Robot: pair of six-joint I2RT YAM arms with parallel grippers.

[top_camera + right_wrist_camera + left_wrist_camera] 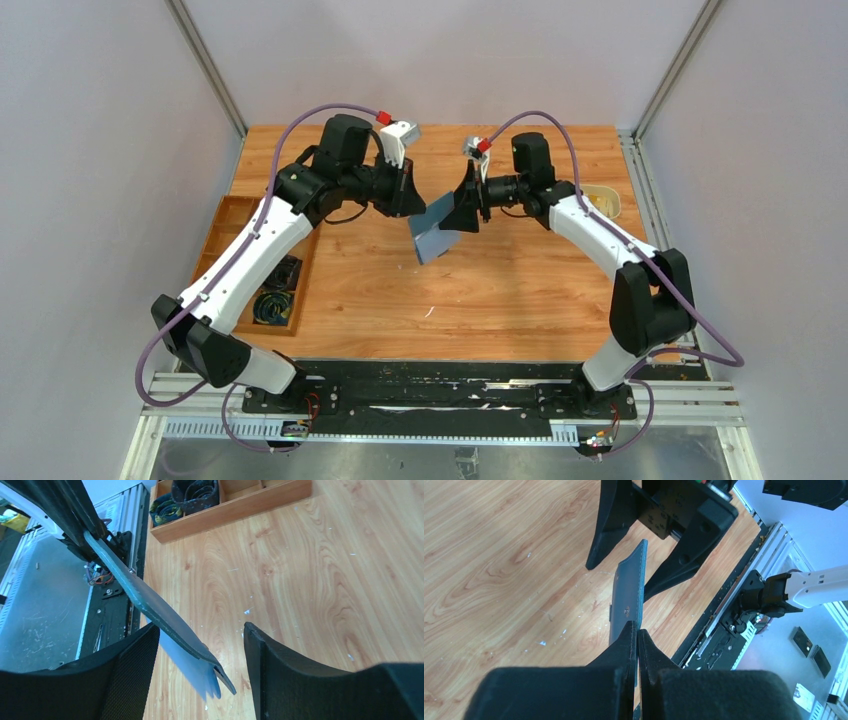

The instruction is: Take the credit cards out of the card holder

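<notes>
The card holder (pixel 435 228), a flat blue wallet, hangs in the air over the middle of the table. My left gripper (pixel 410 200) is shut on its edge. In the left wrist view the card holder (pixel 629 595) runs edge-on away from the closed left gripper (pixel 637 630). My right gripper (pixel 465 210) is open, with one finger on each side of the holder's far end and not touching it. In the right wrist view the card holder (pixel 150 600) passes between the spread fingers of the right gripper (pixel 201 630). Its lower pale-blue flap (pixel 195 672) hangs apart. The credit cards are hidden.
A brown wooden compartment tray (pixel 232 215) lies at the table's left edge, with dark coiled items (pixel 272 305) in its near cells. A cream oval dish (pixel 603 200) sits at the right edge. Metal rails (pixel 440 400) run along the near side.
</notes>
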